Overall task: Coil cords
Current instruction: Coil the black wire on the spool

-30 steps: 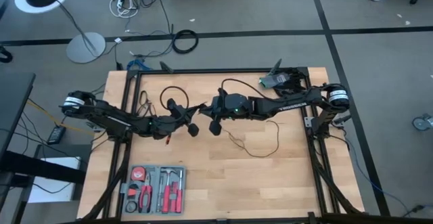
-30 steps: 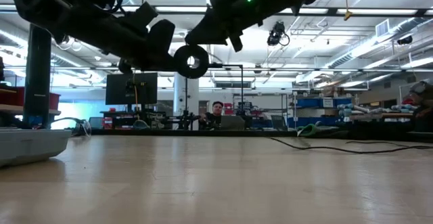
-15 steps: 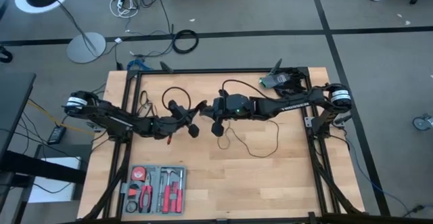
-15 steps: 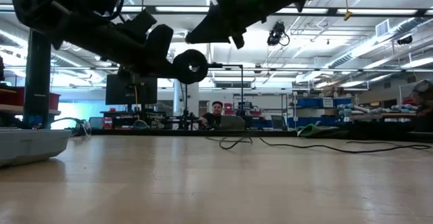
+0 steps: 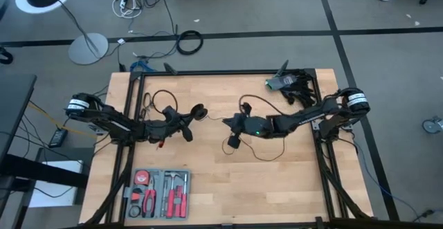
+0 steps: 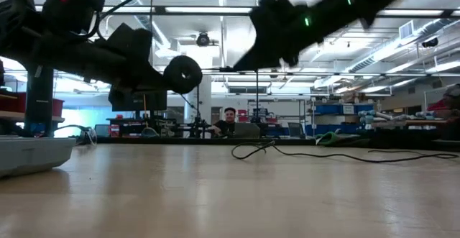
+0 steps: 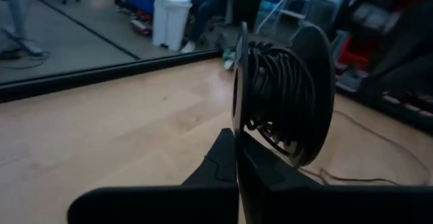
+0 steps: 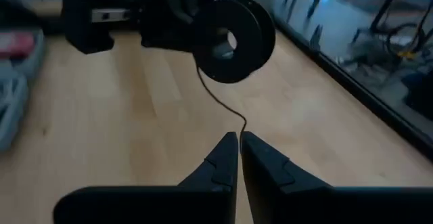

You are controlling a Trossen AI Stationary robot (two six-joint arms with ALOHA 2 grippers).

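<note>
The wooden table (image 5: 208, 187) is framed by a dark rail along its edges, and most of its near half lies bare, apart from a grey tool tray (image 5: 158, 193) with red-handled tools at the near left corner; dark work gloves lie at the far right corner. The two arms reach inward from opposite sides and stop short of each other over the middle, both held above the board. The left gripper (image 7: 237, 158) is pinched tight on the rim of a round black spool (image 7: 283, 99), wound with thin black wire and held upright in the air left of centre. From the spool the cords (image 8: 220, 101) run as one thin black strand to the right gripper (image 8: 239, 143), whose fingers are nearly together with the wire passing at their tips, though a firm hold cannot be told. The rest of the wire (image 5: 266, 156) lies in loose curves on the wood right of centre, a small tangle (image 6: 251, 149) resting flat on the board
</note>
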